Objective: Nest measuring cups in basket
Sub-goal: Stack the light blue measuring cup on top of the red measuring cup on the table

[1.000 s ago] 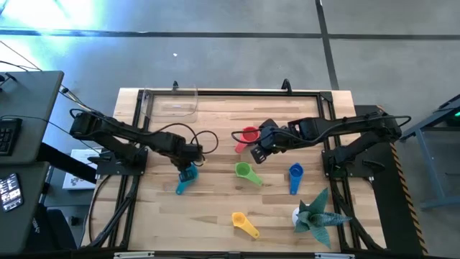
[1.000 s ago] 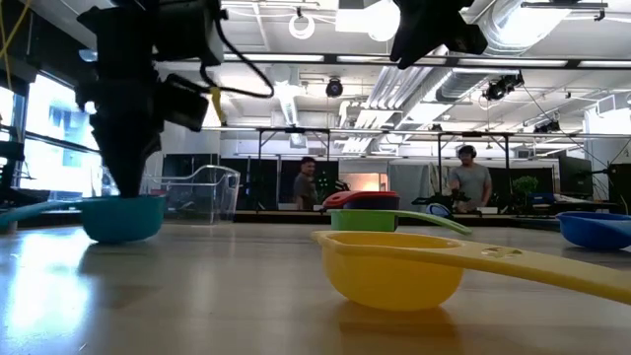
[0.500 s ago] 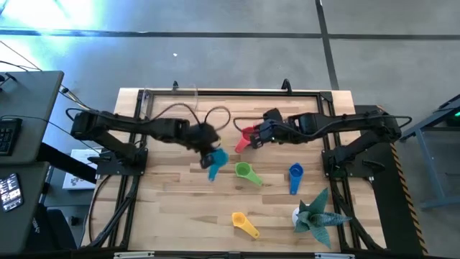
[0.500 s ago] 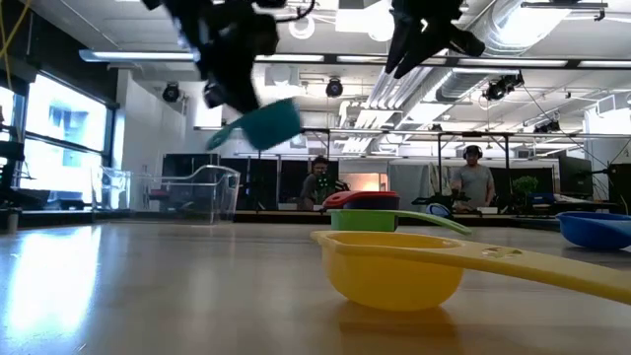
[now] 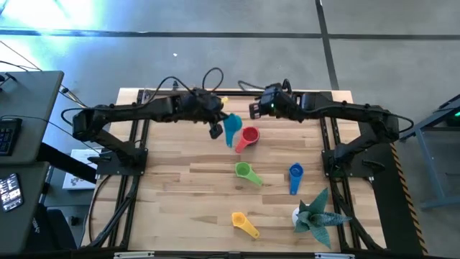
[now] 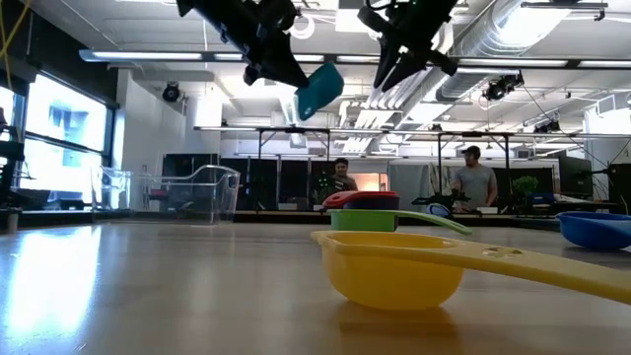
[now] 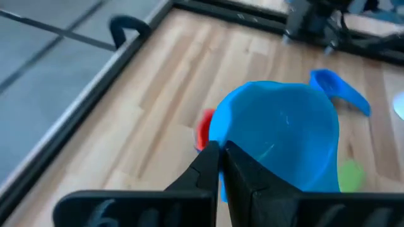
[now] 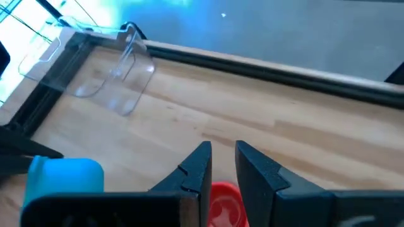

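My left gripper (image 5: 220, 127) is shut on the light blue measuring cup (image 5: 233, 129) and holds it high above the table, just left of the red cup (image 5: 249, 137), which rests on the wood. My right gripper (image 5: 257, 109) hangs raised near the far edge, narrowly open and empty (image 8: 222, 151). The green cup (image 5: 246, 171), dark blue cup (image 5: 295, 177) and yellow cup (image 5: 243, 224) lie on the table. The clear basket (image 5: 171, 103) stands at the far left corner. Purple and orange cups do not show. My left gripper pinches the light blue cup between its two fingers at the bowl's near rim (image 7: 218, 135); the fingers hide the handle. The cup is lifted clear (image 6: 320, 89), tipped on its side with its opening toward the wrist.
A teal spiky plant figure (image 5: 316, 214) stands at the near right. A black frame (image 5: 237, 92) borders the table's far edge. People stand in the room beyond (image 6: 473, 182). Bare wood lies at the near left (image 5: 172, 208).
My left gripper has lifted the light blue cup off the table's left middle and carried it up, toward the right and far edge, tipping it onto its side. My right gripper has risen from beside the red cup toward the far edge. The red cup has stayed.
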{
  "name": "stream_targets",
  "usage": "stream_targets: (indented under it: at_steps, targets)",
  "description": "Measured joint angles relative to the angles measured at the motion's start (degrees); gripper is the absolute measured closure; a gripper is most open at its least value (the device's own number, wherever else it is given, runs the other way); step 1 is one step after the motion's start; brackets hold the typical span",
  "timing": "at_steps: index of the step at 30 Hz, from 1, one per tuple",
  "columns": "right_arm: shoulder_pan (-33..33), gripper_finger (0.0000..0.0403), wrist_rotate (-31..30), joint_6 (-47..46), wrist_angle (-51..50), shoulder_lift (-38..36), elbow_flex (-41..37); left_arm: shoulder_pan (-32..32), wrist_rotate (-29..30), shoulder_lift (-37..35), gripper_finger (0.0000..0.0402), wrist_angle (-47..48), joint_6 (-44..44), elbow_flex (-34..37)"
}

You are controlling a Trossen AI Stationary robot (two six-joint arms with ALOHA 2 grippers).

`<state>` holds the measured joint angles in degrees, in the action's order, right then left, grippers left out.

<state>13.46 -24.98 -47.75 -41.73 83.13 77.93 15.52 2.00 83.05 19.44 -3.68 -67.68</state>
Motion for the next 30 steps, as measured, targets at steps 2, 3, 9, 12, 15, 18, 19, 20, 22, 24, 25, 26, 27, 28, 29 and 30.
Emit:
stream_targets:
  at_steps: [2, 3, 9, 12, 15, 18, 19, 20, 22, 24, 25, 26, 27, 28, 29, 30]
  targets:
    - [2.15, 0.034, 2.18, 1.69, 0.84, 0.0, 0.0, 1.21, -0.04, 0.0, 0.04, -0.22, 1.0, -0.02]
    - [3.2, 0.034, 3.41, 2.71, 0.87, 0.0, 0.0, 1.76, -0.04, 0.0, 0.04, -0.2, 1.55, -0.02]
    - [8.64, 0.034, 9.63, 6.82, 0.85, 0.0, 0.0, 4.11, -0.08, 0.0, 0.04, -0.85, 5.09, -0.02]
    - [11.27, 0.034, 14.37, 7.72, 0.85, 0.0, 0.0, 4.88, -0.2, 0.0, 0.04, -2.25, 5.44, -0.02]
    - [13.59, 0.034, 20.5, 8.72, 0.89, 0.02, 0.0, 5.61, -0.52, 0.0, 0.04, -3.71, 5.41, -0.02]
    - [15.2, 0.034, 26.05, 11.1, 2.48, 0.07, 0.0, 6.43, -0.39, 0.0, 0.04, -3.0, 2.94, -0.02]
    - [15.52, 0.034, 27.71, 11.91, 3.61, 0.07, 0.0, 6.73, -0.27, 0.0, 0.04, -2.5, 1.53, -0.02]
    - [15.72, 0.034, 29.22, 12.43, 4.97, 0.07, 0.0, 6.99, -0.22, 0.0, 0.04, -2.04, -0.05, -0.02]
    - [15.86, 0.034, 31.78, 13.45, 7.68, 0.07, 0.0, 7.3, -0.07, 0.0, 0.04, -0.87, -2.96, -0.02]
    - [15.79, 0.034, 32.66, 14.43, 9.91, 0.07, 0.0, 7.46, -0.03, 0.0, 0.04, 0.09, -5.98, -0.02]
    - [15.71, 0.034, 32.8, 15.18, 10.64, 0.07, 0.0, 7.46, -0.04, 0.0, 0.04, 0.66, -7.31, -0.02]
    - [15.42, 0.034, 33.03, 15.76, 11.04, 0.07, 0.02, 7.42, -0.04, 0.0, 0.04, 1.42, -8.45, -0.02]
    - [15.21, 0.034, 33.26, 16.22, 11.25, 0.07, 0.02, 7.42, -0.05, 0.0, 0.04, 2.26, -9.46, -0.02]
    - [14.94, 0.034, 33.55, 16.74, 11.38, 0.08, 0.02, 7.4, -0.04, 0.0, 0.04, 3.19, -10.25, -0.02]
    - [14.56, 0.034, 33.85, 17.0, 11.54, 0.1, 0.02, 7.36, -0.02, 0.0, 0.04, 4.16, -11.1, -0.02]
    - [14.12, 0.034, 34.2, 17.17, 11.66, 0.11, 0.02, 7.3, 0.0, 0.0, 0.04, 5.01, -11.8, -0.02]
